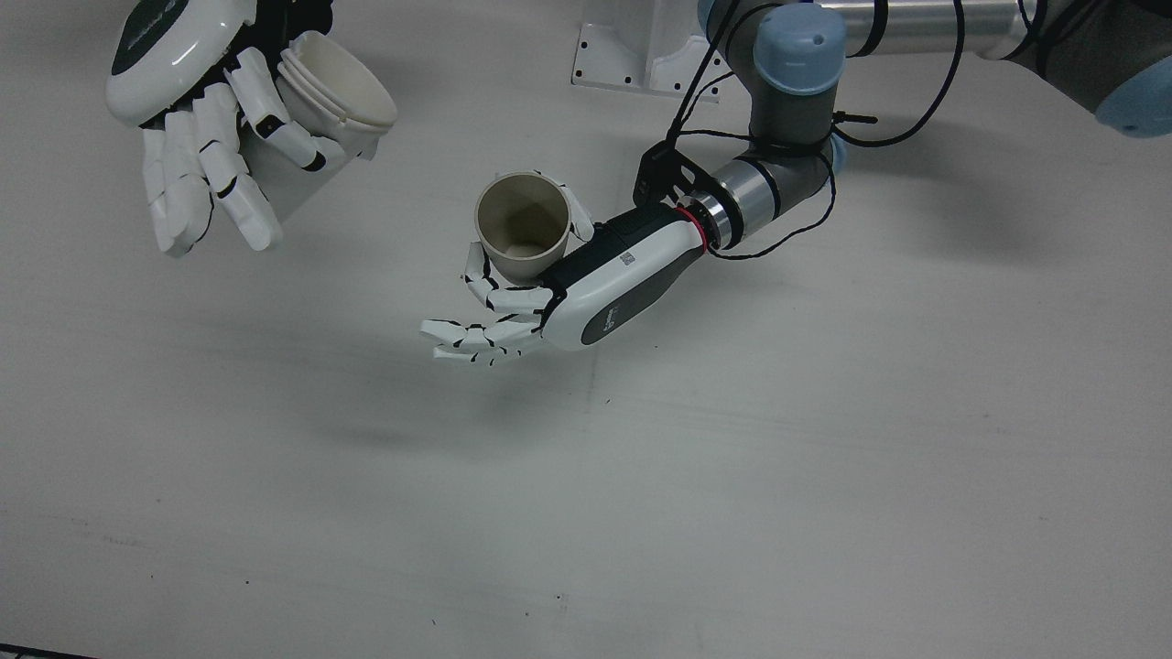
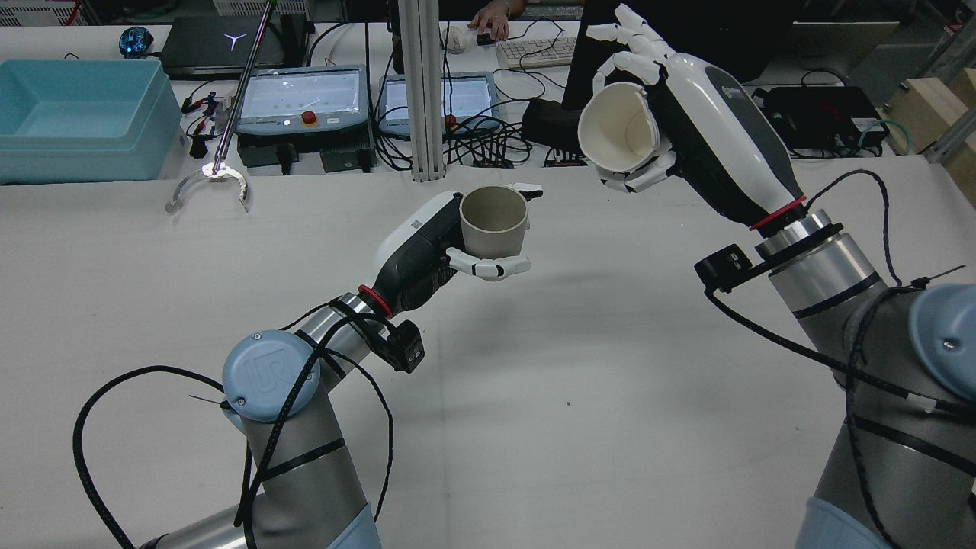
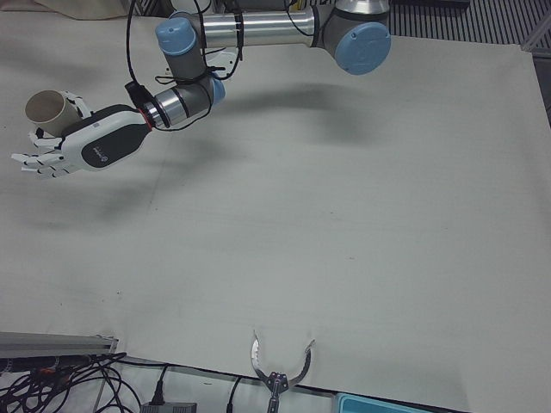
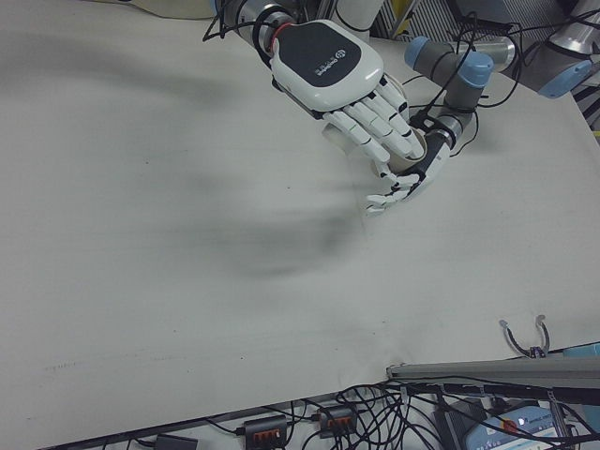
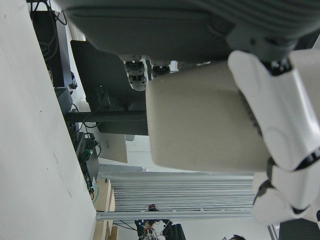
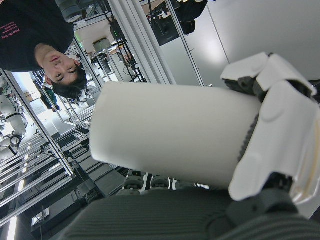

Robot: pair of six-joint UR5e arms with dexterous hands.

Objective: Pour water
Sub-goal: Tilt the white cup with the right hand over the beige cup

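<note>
Both cups are lifted clear of the worktop (image 2: 579,396). The left hand (image 2: 427,244) holds the beige cup (image 2: 494,221) upright over the middle of the worktop, fingers (image 2: 488,267) clamped on its wall. The right hand (image 2: 686,114) holds the white cup (image 2: 619,126), apparently a nested stack, tilted with its mouth turned toward the beige cup, fingers wrapped round it. The two cups are well apart and no water is visible, so I judge the pour not yet done: the white cup must be brought over the beige one and tipped further.
</note>
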